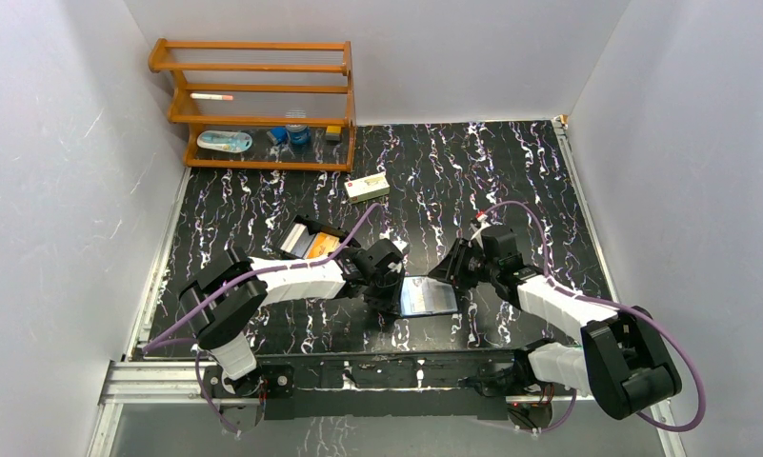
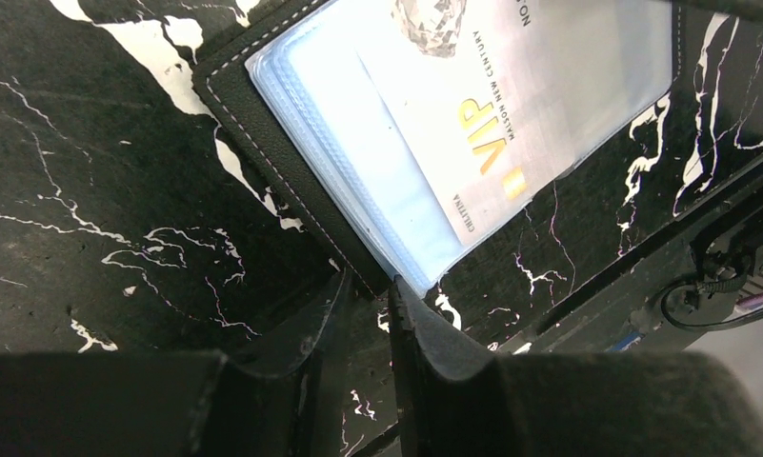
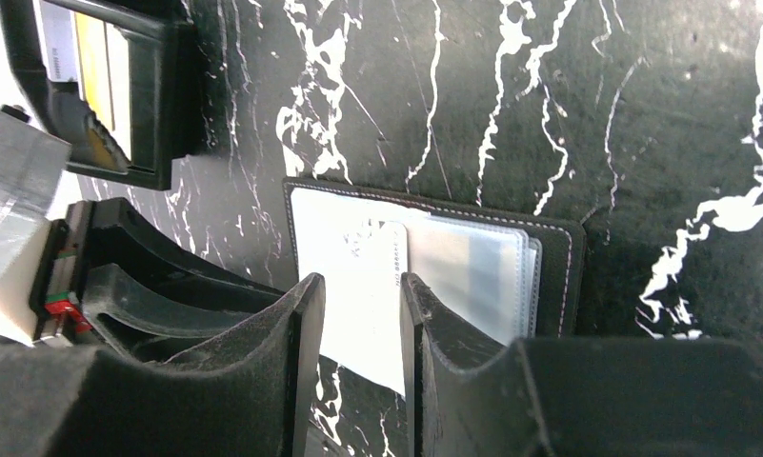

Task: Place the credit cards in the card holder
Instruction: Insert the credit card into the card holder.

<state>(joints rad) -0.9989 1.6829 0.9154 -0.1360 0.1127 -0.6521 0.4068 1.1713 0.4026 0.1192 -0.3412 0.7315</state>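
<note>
A black bench (image 1: 511,171) veined with white stood inside white walls, with two robot arms bolted at its near edge. The card holder (image 1: 430,297) lay open and flat, a little nearer the near edge than the bench's middle, between the two arms' tools. Its clear sleeves (image 2: 358,171) faced up inside a stitched black cover.

One pale credit card (image 2: 511,105), printed with a gold "VIP", sat partly inside a sleeve. It lay within the holder's edges, near the middle.

The right tool (image 3: 358,283) hung just over the holder with its fingers apart, and the card showed in the gap, ungripped. The left tool (image 2: 370,286) rested at the holder's opposite corner. Its fingers were only narrowly apart, and I could not tell whether they pinched that corner.

A deeper black box (image 1: 306,243) stood open behind the left arm, toward the left edge, with white and orange cards showing inside. A cream carton (image 1: 368,187) lay farther back, near the middle. A wooden rack (image 1: 263,164) holding small items filled the far left corner.
</note>
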